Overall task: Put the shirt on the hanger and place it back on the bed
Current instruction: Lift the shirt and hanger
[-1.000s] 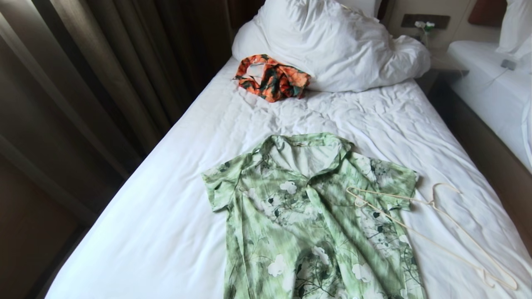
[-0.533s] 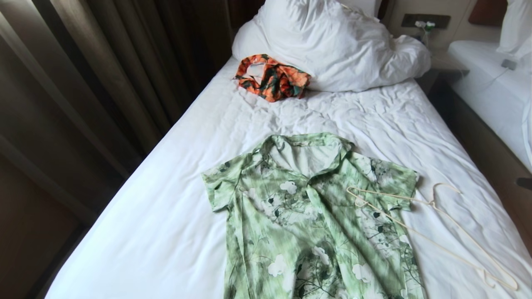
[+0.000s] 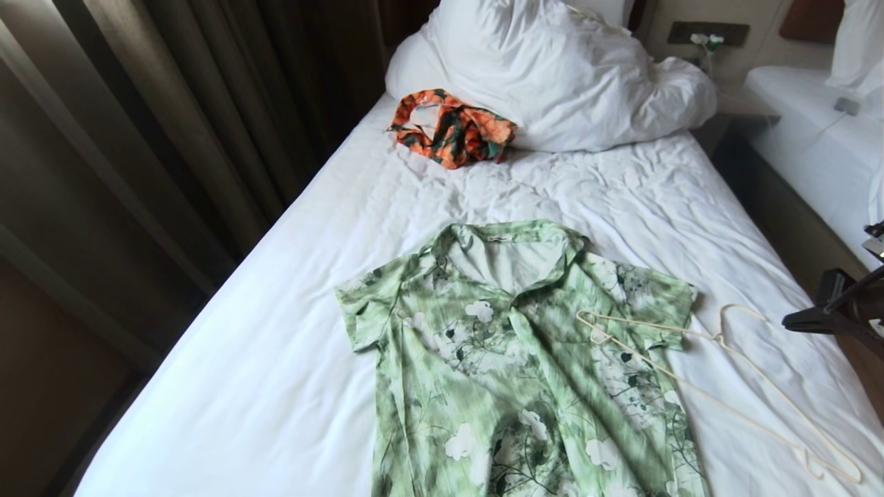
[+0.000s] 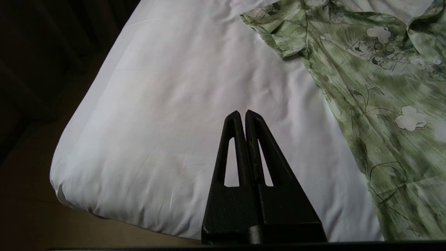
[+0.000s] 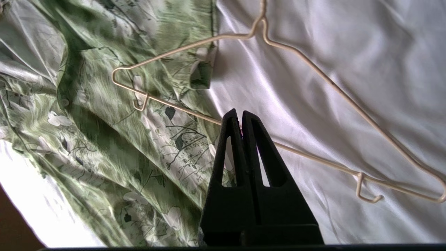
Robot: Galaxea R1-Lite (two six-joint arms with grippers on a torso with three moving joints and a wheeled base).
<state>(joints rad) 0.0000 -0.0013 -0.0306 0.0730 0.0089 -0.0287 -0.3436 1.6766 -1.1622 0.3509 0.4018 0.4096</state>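
The light green flowered shirt point(image 3: 497, 359) lies flat and face up on the bed point(image 3: 276, 331), collar toward the pillow. The cream wire hanger point(image 3: 690, 387) lies beside it, one end resting on the shirt's right sleeve. My right gripper point(image 3: 789, 321) reaches in from the right edge, shut and empty, just right of the hanger's hook. In the right wrist view this gripper point(image 5: 238, 111) hovers over the hanger point(image 5: 326, 163), the shirt point(image 5: 104, 132) and the sheet point(image 5: 366, 42). My left gripper point(image 4: 243, 112) is shut and empty over bare sheet point(image 4: 174, 122), left of the shirt point(image 4: 376, 76).
An orange and dark green garment point(image 3: 452, 130) lies crumpled against the bunched white duvet point(image 3: 552, 76) at the head. Dark curtains point(image 3: 138, 138) run along the left side. A second white bed point(image 3: 815, 152) stands at the right across a narrow gap.
My right arm has swung in from the right edge of the head view, toward the hanger's hook. Shirt, hanger and left gripper have stayed put.
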